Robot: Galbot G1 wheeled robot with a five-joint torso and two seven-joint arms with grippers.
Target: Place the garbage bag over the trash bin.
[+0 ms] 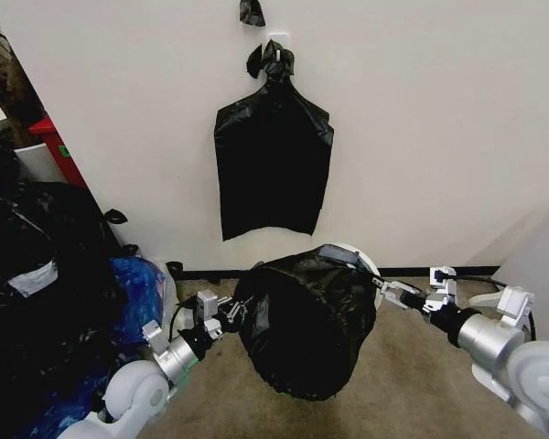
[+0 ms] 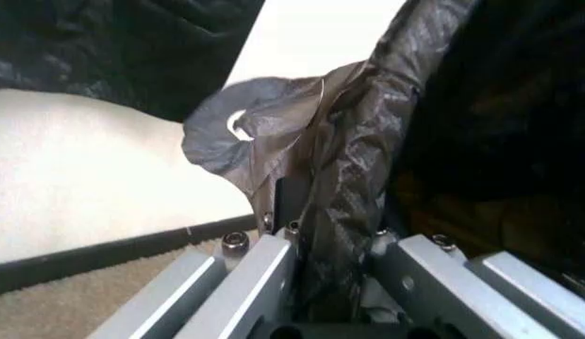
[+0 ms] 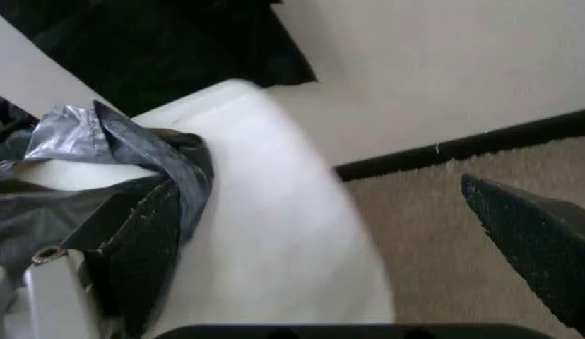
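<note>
The glossy black garbage bag [image 1: 302,315] is draped over the trash bin, hiding most of it. A strip of the bin's white rim [image 1: 359,257] shows on the bin's far right side. My left gripper [image 1: 225,311] is at the bag's left edge. In the left wrist view this left gripper [image 2: 311,226] is shut on a fold of the garbage bag [image 2: 354,176]. My right gripper [image 1: 391,291] is by the rim on the right and stands open. In its wrist view the white trash bin [image 3: 273,240] lies between the fingers, and the bag's edge [image 3: 114,141] hangs over one finger [image 3: 146,261].
A bunch of flat black bags [image 1: 273,169] hangs on the white wall behind. Stuffed black sacks [image 1: 37,274] and a blue plastic bag [image 1: 137,293] crowd the left. A white panel [image 1: 542,265] stands at the right. Beige carpet [image 1: 412,384] lies in front.
</note>
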